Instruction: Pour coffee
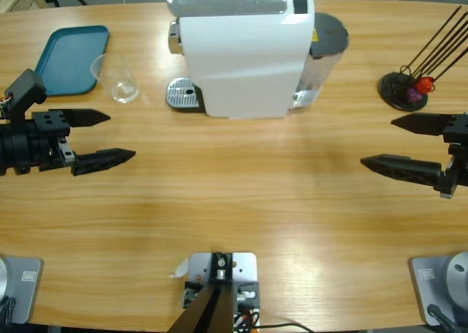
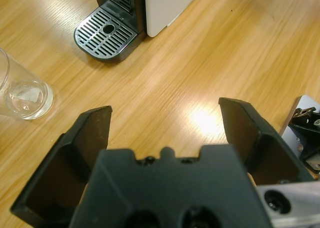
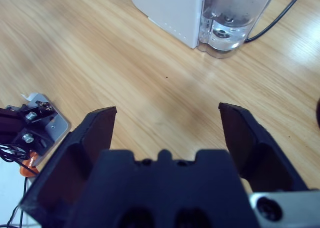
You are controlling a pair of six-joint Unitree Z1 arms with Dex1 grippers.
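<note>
Hovering at the left edge of the high view, the left gripper (image 1: 102,137) had its jaws spread wide and held nothing; the right gripper (image 1: 391,141), at the right edge, was likewise wide open and empty. Both hung over bare wooden table (image 1: 241,201), well apart from everything else. The clear glass (image 1: 123,84) stood upright at upper left, just beside the teal tray (image 1: 69,58), and no coffee could be seen in it. The white coffee machine (image 1: 245,51) stood at upper centre, its drip grate (image 1: 183,94) bare and its water tank (image 3: 235,17) at the far side. By my judgement the task had not really begun: the step in hand was the approach. The next move likely called for the left gripper to reach the glass, close on its wall, lift it and set it on the grate.
</note>
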